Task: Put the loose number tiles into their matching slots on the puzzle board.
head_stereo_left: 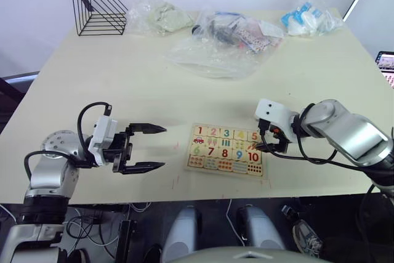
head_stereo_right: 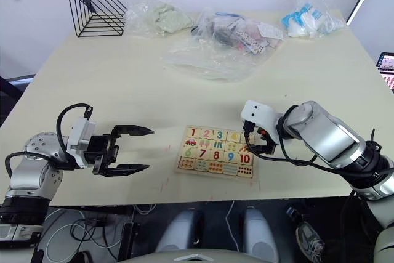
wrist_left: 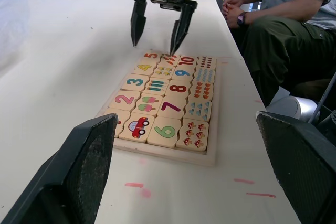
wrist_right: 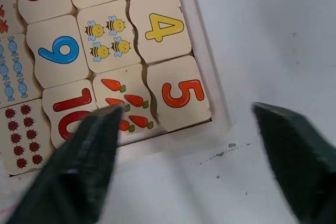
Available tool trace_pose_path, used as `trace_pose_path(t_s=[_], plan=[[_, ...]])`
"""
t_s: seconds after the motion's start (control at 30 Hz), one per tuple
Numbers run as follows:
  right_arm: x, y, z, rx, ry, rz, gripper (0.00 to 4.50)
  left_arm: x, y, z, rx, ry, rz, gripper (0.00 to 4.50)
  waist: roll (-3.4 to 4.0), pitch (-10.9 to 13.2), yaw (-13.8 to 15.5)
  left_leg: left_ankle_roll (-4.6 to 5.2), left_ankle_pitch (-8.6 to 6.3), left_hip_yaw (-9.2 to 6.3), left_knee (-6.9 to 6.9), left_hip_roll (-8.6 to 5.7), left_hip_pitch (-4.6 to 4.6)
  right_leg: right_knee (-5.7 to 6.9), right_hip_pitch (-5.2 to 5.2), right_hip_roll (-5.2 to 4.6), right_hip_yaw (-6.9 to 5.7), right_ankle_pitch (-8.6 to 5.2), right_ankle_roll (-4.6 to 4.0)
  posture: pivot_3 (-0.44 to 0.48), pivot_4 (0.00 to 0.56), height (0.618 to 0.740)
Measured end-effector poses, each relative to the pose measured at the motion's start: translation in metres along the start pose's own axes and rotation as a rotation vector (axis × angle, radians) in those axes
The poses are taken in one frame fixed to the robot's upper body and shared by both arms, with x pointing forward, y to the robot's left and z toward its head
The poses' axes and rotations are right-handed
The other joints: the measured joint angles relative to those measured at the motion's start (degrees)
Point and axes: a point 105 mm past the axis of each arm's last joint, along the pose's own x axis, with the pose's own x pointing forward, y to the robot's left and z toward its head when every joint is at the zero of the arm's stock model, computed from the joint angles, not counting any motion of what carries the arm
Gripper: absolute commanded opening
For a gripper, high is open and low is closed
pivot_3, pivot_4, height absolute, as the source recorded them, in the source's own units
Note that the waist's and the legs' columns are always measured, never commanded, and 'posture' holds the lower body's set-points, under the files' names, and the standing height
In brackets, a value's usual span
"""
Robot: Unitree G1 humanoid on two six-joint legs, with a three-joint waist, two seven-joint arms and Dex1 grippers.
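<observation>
Two end effectors flank your puzzle board [head_stereo_left: 226, 150], which lies flat on the table [head_stereo_left: 184, 84] near its front edge. Your right end effector [head_stereo_left: 266, 141] hangs over the board's far right corner with its fingers spread apart, gripping nothing. In the right wrist view the 5 tile [wrist_right: 180, 96] sits in the corner slot between those fingers, with the 4 tile [wrist_right: 160, 28] beside it in the same row. One finger [wrist_right: 79, 166] is over the carrot tile [wrist_right: 126, 100] and the other is out past the board's rim, over bare table. The number tiles 1 to 5 all appear seated along the far row, flush with their neighbours.

Your left end effector [head_stereo_left: 148, 148] is well apart from the board on its left side, level with it, fingers spread wide and pointing toward it, empty. A seated person [wrist_left: 278, 19] shows beyond the table's front edge.
</observation>
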Motion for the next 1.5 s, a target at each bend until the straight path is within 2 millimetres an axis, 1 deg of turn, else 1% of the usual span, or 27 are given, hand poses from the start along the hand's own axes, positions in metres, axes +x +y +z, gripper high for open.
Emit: trace_pose_path(t_s=[0.13, 0.3, 0.5, 0.53, 0.57, 0.63, 0.67, 0.7, 0.73, 0.77, 0.83, 1.07, 1.17, 1.23, 1.4, 1.5], plan=[[0.0, 0.001, 0.001, -0.006, -0.006, 0.008, 4.42, 0.0, 0.0, 0.0, 0.0, 0.0, 0.0, 4.5, 0.0, 0.0, 0.0, 0.0, 0.0, 0.0, 0.0, 0.0, 0.0, 0.0, 0.0, 0.0, 0.0, 0.0, 0.0, 0.0, 0.15, 0.74], [0.002, 0.006, -0.004, 0.008, -0.023, 0.043, 4.42, 0.0, 0.0, 0.0, 0.001, 0.0, 0.001, 4.5, 0.0, 0.0, 0.0, 0.0, 0.0, 0.0, 0.0, 0.0, 0.0, 0.0, 0.0, 0.0, 0.0, 0.0, 0.0, 0.0, 0.15, 0.74], [-0.005, 0.003, -0.002, 0.031, -0.101, 0.042, 4.42, 0.0, 0.0, -0.001, -0.001, -0.002, 0.002, 4.5, 0.0, 0.0, 0.0, 0.0, 0.0, 0.0, 0.0, 0.0, 0.0, 0.0, 0.0, 0.0, 0.0, 0.0, 0.0, 0.0, 0.15, 0.74], [-0.007, 0.003, -0.003, 0.04, -0.124, 0.04, 3.93, 0.0, 0.0, -0.001, 0.0, -0.003, 0.002, 4.5, -0.01, 0.0, 0.1, 0.0, 0.0, 0.0, 0.0, 0.0, 0.0, -0.01, 0.0, 0.0, 0.0, 0.0, 0.0, 0.0, 0.15, 0.74], [-0.007, 0.003, -0.004, 0.046, -0.13, 0.039, 3.77, 0.0, 0.0, -0.001, -0.001, -0.003, 0.003, 4.5, -0.01, 0.0, 0.1, 0.0, 0.0, 0.01, 0.0, 0.0, 0.0, -0.01, 0.0, 0.0, 0.0, 0.0, 0.0, 0.0, 0.15, 0.74], [-0.008, 0.004, -0.006, 0.059, -0.151, 0.039, 2.79, 0.0, 0.0, -0.001, 0.0, -0.003, 0.003, 4.5, -0.01, 0.0, 0.1, 0.0, 0.0, 0.02, 0.0, 0.0, -0.01, 0.0, 0.01, 0.0, 0.0, 0.0, 0.0, 0.0, 0.15, 0.74], [-0.008, 0.004, -0.007, 0.066, -0.175, 0.04, 2.37, 0.0, 0.0, -0.001, -0.001, -0.004, 0.003, 4.5, -0.01, 0.0, 0.1, 0.0, 0.0, 0.02, 0.0, 0.0, 0.0, 0.0, 0.01, 0.0, 0.0, 0.0, 0.0, 0.0, 0.15, 0.74], [-0.008, 0.005, -0.006, 0.072, -0.216, 0.04, 1.59, 0.0, 0.0, -0.001, -0.001, -0.005, 0.003, 4.5, -0.01, 0.0, 0.1, 0.0, 0.0, 0.03, 0.0, 0.0, -0.01, 0.0, 0.01, 0.0, 0.0, 0.0, 0.0, 0.0, 0.15, 0.74], [-0.008, 0.005, -0.005, 0.072, -0.22, 0.04, 1.23, 0.001, 0.0, -0.001, -0.001, -0.006, 0.003, 4.5, 0.0, 0.0, 0.0, 0.0, 0.0, 0.03, 0.0, 0.0, 0.0, 0.01, 0.0, 0.0, 0.02, 0.0, 0.0, 0.0, 0.15, 0.74], [-0.009, 0.005, -0.005, 0.068, -0.246, 0.033, 1.04, 0.001, 0.0, -0.001, 0.002, -0.009, 0.003, 4.5, -0.01, 0.0, 0.0, 0.0, 0.0, 0.03, 0.0, 0.0, 0.0, 0.0, 0.01, 0.01, -0.01, 0.0, 0.0, 0.0, 0.15, 0.74], [-0.008, 0.004, -0.009, 0.072, -0.285, 0.022, 0.04, 0.001, 0.001, -0.001, 0.001, -0.009, 0.004, 4.5, -0.01, 0.0, 0.1, 0.0, 0.0, 0.07, -0.01, -0.01, -0.01, -0.01, 0.01, 0.0, 0.01, 0.0, 0.0, 0.0, 0.15, 0.74], [-0.003, 0.001, -0.013, 0.076, -0.386, 0.001, 0.04, 0.0, 0.001, -0.002, -0.003, -0.009, 0.007, 4.5, -0.01, 0.0, 0.1, 0.0, 0.0, 0.08, 0.0, 0.0, 0.0, 0.0, 0.02, 0.01, 0.0, 0.0, 0.01, 0.0, 0.15, 0.74], [0.002, 0.005, -0.014, 0.083, -0.43, 0.011, 0.04, 0.0, 0.001, -0.002, -0.002, -0.009, 0.008, 4.5, -0.01, 0.0, 0.1, 0.0, 0.0, 0.08, 0.0, 0.0, 0.0, 0.0, 0.02, 0.01, 0.01, 0.0, 0.01, 0.0, 0.15, 0.74], [0.004, 0.006, -0.015, 0.085, -0.438, 0.014, 0.04, 0.0, 0.001, -0.002, -0.002, -0.009, 0.008, 4.5, -0.01, 0.0, 0.1, 0.0, 0.0, 0.08, 0.0, 0.0, 0.0, 0.01, 0.02, 0.01, 0.01, 0.0, 0.01, 0.0, 0.15, 0.74], [0.011, 0.006, -0.028, 0.091, -0.423, 0.006, 0.04, 0.0, 0.001, -0.002, -0.002, -0.009, 0.008, 4.5, -0.01, 0.0, 0.1, 0.0, 0.0, 0.1, 0.0, -0.01, 0.0, 0.01, 0.02, 0.01, 0.01, 0.0, 0.01, 0.0, 0.15, 0.74], [0.011, 0.006, -0.028, 0.077, -0.427, 0.0, 0.04, 0.0, 0.001, -0.002, -0.002, -0.009, 0.008, 4.5, -0.01, 0.0, 0.1, 0.0, 0.0, 0.1, 0.0, -0.01, 0.02, 0.01, 0.04, 0.01, 0.0, 0.0, 0.01, 0.0, 0.15, 0.74]])
